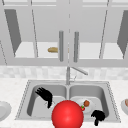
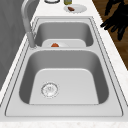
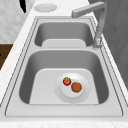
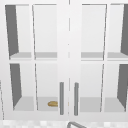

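My left hand (image 1: pixel 45 95) floats over the left basin (image 1: pixel 46 100) with its fingers spread straight, holding nothing; a dark fingertip of it (image 3: pixel 23 5) shows beside the far counter in the right side view. My right hand (image 1: pixel 98 116) hangs at the sink's front right rim, fingers relaxed and pointing down, also empty. In the left side view it hovers (image 2: pixel 117 18) off the counter's front edge beside the far basin. A large red ball (image 1: pixel 67 114) sits low in the middle, between the hands. In the right basin lies a white plate (image 3: pixel 83 96) with a strawberry (image 3: pixel 66 81) and a brown ball (image 3: pixel 76 87).
The faucet (image 1: pixel 68 75) stands behind the divider. A bare plate (image 3: pixel 45 7) rests on the left counter, and a plate with a brown item (image 2: pixel 75 8) on the right counter. The wall cabinet's glass doors (image 4: pixel 68 62) are closed, with a bread roll (image 4: pixel 53 103) on the lower shelf.
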`<state>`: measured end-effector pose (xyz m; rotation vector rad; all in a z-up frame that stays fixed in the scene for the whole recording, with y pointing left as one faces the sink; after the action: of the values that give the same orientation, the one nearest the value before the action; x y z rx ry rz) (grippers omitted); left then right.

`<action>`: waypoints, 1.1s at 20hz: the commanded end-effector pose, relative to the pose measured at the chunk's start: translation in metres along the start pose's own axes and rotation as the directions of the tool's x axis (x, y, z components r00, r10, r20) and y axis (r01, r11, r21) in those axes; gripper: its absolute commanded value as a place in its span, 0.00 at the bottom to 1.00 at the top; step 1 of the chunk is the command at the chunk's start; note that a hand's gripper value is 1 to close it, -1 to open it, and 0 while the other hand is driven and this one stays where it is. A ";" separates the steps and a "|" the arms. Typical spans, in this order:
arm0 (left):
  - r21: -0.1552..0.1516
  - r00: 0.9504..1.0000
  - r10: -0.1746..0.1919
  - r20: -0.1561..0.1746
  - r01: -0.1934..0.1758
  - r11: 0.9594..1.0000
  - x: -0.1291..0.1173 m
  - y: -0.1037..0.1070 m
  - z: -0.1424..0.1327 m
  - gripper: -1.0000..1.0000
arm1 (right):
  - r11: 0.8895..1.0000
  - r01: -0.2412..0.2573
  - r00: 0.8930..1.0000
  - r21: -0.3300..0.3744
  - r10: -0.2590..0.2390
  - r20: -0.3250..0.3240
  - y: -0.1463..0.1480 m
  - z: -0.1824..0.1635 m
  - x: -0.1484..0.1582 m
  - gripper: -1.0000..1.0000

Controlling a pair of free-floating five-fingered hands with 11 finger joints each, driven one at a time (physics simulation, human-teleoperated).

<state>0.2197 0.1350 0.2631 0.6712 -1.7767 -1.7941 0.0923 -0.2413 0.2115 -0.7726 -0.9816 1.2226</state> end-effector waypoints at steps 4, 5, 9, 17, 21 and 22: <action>0.000 0.986 -0.026 0.166 0.026 1.000 -0.001 -0.034 -0.001 0.00 | 1.000 0.000 1.000 0.000 0.000 0.000 0.000 0.000 0.000 0.50; -0.002 0.983 -0.028 0.180 0.029 1.000 -0.001 -0.039 -0.001 0.00 | 1.000 0.000 1.000 0.000 0.000 0.000 0.000 0.000 0.000 0.50; -0.002 0.972 -0.030 0.233 0.031 1.000 -0.001 -0.058 -0.001 0.00 | 1.000 0.000 1.000 0.000 0.000 0.000 0.000 0.000 0.000 0.50; 0.025 0.941 -0.034 0.338 0.027 0.999 -0.003 -0.081 0.000 0.00 | 1.000 0.000 1.000 0.000 0.000 0.000 0.000 0.000 0.000 0.50; 0.016 0.924 -0.021 0.381 0.016 1.000 -0.008 -0.080 0.009 0.00 | 1.000 0.000 1.000 0.000 0.000 0.000 0.000 0.000 0.000 0.50; 0.014 0.920 -0.017 0.391 0.013 1.000 -0.009 -0.081 0.012 0.00 | 1.000 0.000 1.000 0.000 0.000 0.000 0.000 0.000 0.000 0.50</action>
<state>0.2198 0.1416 0.1818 0.4100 -1.9851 -1.9879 0.0923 -0.2413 0.2115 -0.7726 -0.9816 1.2226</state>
